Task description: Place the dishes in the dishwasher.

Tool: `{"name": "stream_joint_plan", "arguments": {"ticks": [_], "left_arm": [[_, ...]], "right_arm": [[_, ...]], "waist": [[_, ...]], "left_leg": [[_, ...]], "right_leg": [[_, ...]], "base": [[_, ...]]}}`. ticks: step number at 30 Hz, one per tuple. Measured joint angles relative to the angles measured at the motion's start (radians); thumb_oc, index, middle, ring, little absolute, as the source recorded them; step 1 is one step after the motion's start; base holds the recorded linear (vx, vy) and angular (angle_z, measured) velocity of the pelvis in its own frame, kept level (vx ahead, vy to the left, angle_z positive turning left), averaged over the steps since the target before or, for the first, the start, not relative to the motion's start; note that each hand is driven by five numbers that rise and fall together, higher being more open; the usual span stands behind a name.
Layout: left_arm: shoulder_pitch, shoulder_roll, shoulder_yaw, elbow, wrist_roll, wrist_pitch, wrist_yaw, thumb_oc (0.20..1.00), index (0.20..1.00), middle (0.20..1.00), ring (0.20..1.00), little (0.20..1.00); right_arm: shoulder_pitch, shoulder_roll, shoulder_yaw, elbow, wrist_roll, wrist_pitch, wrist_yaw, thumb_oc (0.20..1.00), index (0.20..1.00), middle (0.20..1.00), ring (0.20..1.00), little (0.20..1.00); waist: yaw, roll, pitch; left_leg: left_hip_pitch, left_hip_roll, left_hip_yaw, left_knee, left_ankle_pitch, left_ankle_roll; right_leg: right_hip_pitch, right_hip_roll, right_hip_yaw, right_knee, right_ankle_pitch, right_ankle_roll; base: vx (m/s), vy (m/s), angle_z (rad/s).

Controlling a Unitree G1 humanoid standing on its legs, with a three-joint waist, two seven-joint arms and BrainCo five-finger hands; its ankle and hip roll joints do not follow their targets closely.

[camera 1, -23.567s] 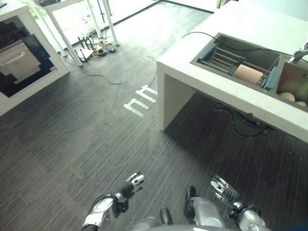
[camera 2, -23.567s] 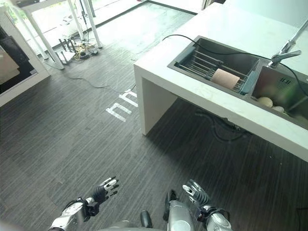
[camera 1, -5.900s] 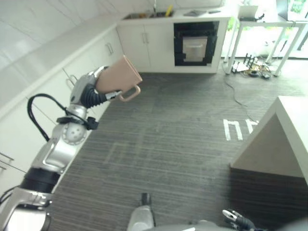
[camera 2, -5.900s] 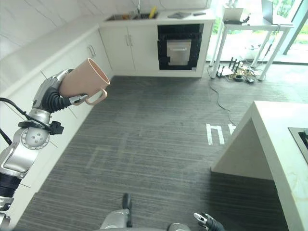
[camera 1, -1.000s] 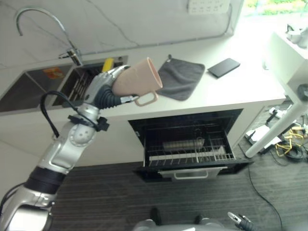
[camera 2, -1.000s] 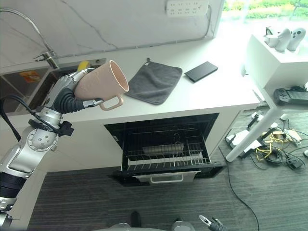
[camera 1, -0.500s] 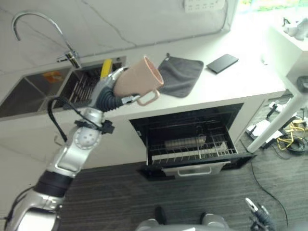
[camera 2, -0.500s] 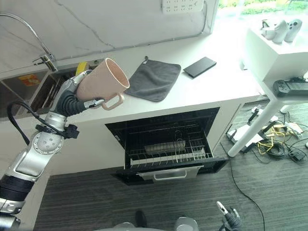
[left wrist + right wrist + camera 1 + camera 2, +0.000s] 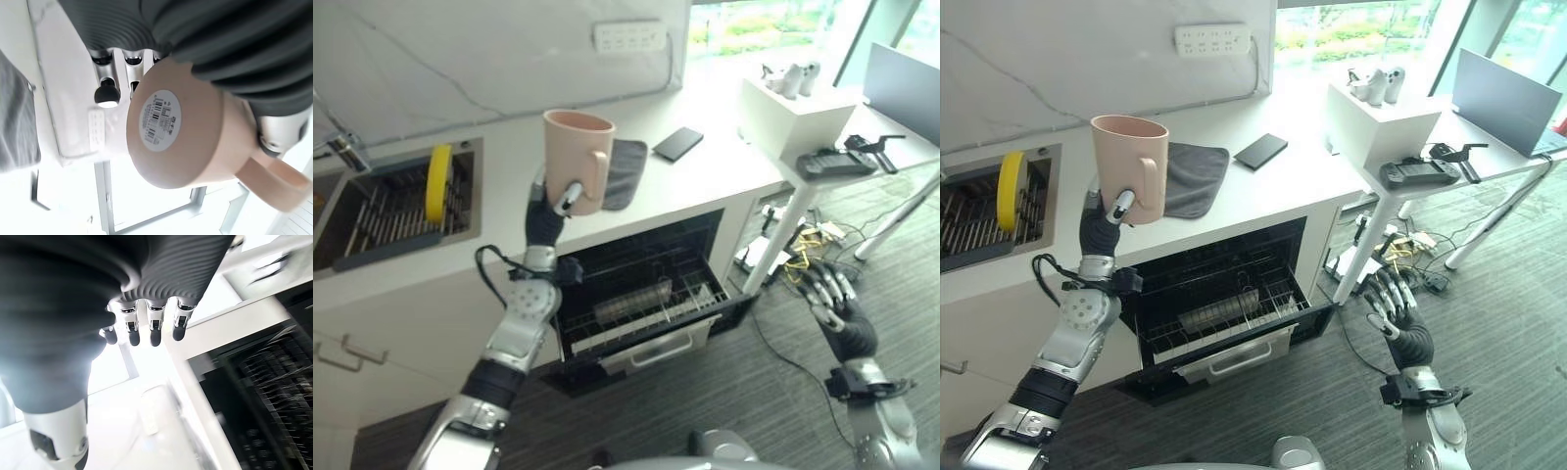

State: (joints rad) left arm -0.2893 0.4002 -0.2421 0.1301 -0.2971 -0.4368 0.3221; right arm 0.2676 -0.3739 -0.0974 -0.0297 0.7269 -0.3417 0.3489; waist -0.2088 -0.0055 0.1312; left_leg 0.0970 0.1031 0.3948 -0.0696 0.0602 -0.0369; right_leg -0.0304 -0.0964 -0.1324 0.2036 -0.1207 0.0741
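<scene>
A pink mug (image 9: 1131, 166) with a handle is held upright, mouth up, above the counter's front edge, with my left hand (image 9: 1097, 227) shut on it from below. In the left wrist view the mug's (image 9: 168, 142) base carries a white sticker, and my fingers (image 9: 107, 93) curl round its side. Below it the dishwasher (image 9: 1224, 308) stands open, its wire rack (image 9: 636, 299) pulled out with one long item lying in it. My right hand (image 9: 1396, 313) is raised to the right of the dishwasher door, open and holding nothing; its fingers (image 9: 151, 328) are straight.
On the counter lie a grey cloth (image 9: 1193, 176) and a black phone (image 9: 1261, 151). A sink rack with a yellow disc (image 9: 1011, 186) is at the left. At the right stand a white box (image 9: 1386, 122) and a white table (image 9: 1489, 147) with a laptop (image 9: 1513, 103); cables (image 9: 1410, 245) lie under it.
The camera has swung right. The mug has turned from tilted sideways to upright in my left hand. My right hand has risen up into view beside the dishwasher door.
</scene>
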Motion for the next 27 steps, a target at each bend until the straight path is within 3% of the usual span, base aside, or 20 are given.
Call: {"name": "stream_joint_plan", "arguments": {"ticks": [2,5,8,10,19,23,27], "left_arm": [[0.008,-0.065,-0.025,0.000,-0.059,-0.023,-0.033,0.200,0.200,0.200,0.200,0.200],[0.023,-0.100,-0.038,-0.012,-0.153,-0.041,-0.145,0.200,0.200,0.200,0.200,0.200],[0.024,-0.104,-0.065,-0.012,-0.220,-0.041,-0.258,0.200,0.200,0.200,0.200,0.200],[0.024,-0.102,-0.112,-0.014,-0.273,-0.035,-0.402,0.200,0.200,0.200,0.200,0.200],[0.104,-0.061,-0.163,-0.125,-0.401,0.123,-0.763,0.200,0.200,0.200,0.200,0.200],[0.105,-0.014,-0.184,-0.132,-0.399,0.150,-0.809,0.200,0.200,0.200,0.200,0.200],[0.106,-0.013,-0.187,-0.132,-0.398,0.163,-0.816,0.200,0.200,0.200,0.200,0.200]], "right_arm": [[-0.031,-0.024,0.026,-0.125,0.000,-0.002,0.068,1.000,1.000,1.000,1.000,1.000],[-0.093,-0.027,0.068,-0.139,0.002,0.018,0.116,1.000,1.000,1.000,1.000,1.000],[-0.133,-0.029,0.107,-0.138,0.007,0.074,0.149,1.000,1.000,1.000,1.000,1.000],[-0.176,-0.033,0.169,-0.137,0.041,0.141,0.162,1.000,1.000,1.000,1.000,1.000],[-0.317,-0.042,0.246,-0.136,0.045,0.241,0.154,1.000,1.000,1.000,1.000,1.000],[-0.379,-0.067,0.249,-0.137,0.042,0.247,0.134,1.000,1.000,1.000,1.000,1.000],[-0.380,-0.068,0.257,-0.137,0.042,0.246,0.113,1.000,1.000,1.000,1.000,1.000]], "waist": [[-0.002,0.027,-0.016],[0.004,0.035,-0.021],[0.026,0.040,-0.025],[0.053,0.051,-0.031],[0.147,0.060,-0.037],[0.188,0.057,-0.037],[0.189,0.053,-0.036]], "left_leg": [[0.000,0.001,0.005,0.000,-0.001,0.002],[0.000,0.001,0.004,0.000,-0.003,0.004],[-0.002,0.001,0.002,0.001,-0.003,0.005],[-0.005,0.000,-0.007,0.004,-0.003,0.005],[-0.004,-0.006,-0.098,0.004,-0.003,0.006],[-0.004,-0.011,-0.119,0.003,-0.003,0.006],[0.000,-0.016,-0.131,-0.001,-0.003,0.006]], "right_leg": [[0.009,0.003,0.006,-0.027,0.018,0.000],[0.011,0.003,0.006,-0.029,0.019,0.000],[0.012,0.002,0.002,-0.029,0.018,0.003],[0.018,-0.001,-0.011,-0.032,0.018,0.004],[0.132,0.001,-0.103,-0.138,0.047,0.004],[0.155,-0.001,-0.127,-0.162,0.055,0.008],[0.166,-0.002,-0.131,-0.174,0.059,0.010]], "base": [[-0.01,0.030,-0.09],[0.00,0.007,-0.02],[0.00,-0.002,0.03],[0.03,-0.018,0.18],[0.01,-0.034,0.31],[0.01,-0.027,0.19],[0.01,-0.007,0.04]]}}
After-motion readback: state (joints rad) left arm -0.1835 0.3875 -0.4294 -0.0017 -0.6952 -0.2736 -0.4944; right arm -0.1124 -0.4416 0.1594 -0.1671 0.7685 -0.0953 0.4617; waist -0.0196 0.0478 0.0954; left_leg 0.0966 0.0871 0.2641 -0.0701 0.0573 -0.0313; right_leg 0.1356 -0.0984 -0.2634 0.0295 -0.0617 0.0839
